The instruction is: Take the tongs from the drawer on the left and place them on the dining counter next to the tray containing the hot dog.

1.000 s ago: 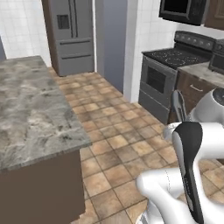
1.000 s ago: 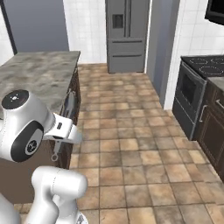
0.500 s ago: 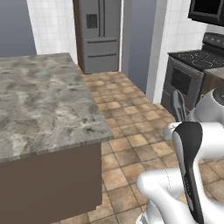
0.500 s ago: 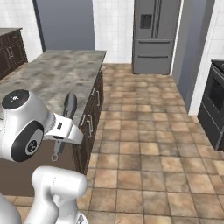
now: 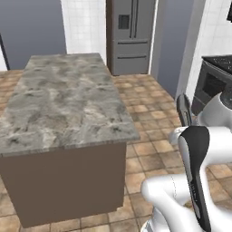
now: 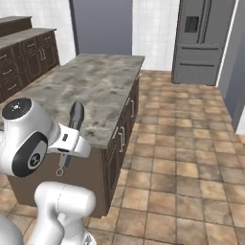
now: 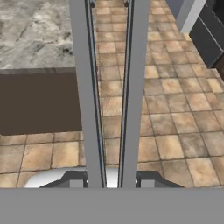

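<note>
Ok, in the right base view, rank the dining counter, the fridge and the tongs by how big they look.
1. dining counter, largest.
2. fridge, smaller, though it stands farther back.
3. tongs, smallest, held in the gripper.

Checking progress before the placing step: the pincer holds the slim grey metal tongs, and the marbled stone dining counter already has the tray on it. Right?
Partly. The pincer does grip the slim grey metal tongs, but the visible part of the marbled stone dining counter is bare, as the left base view shows.
</note>
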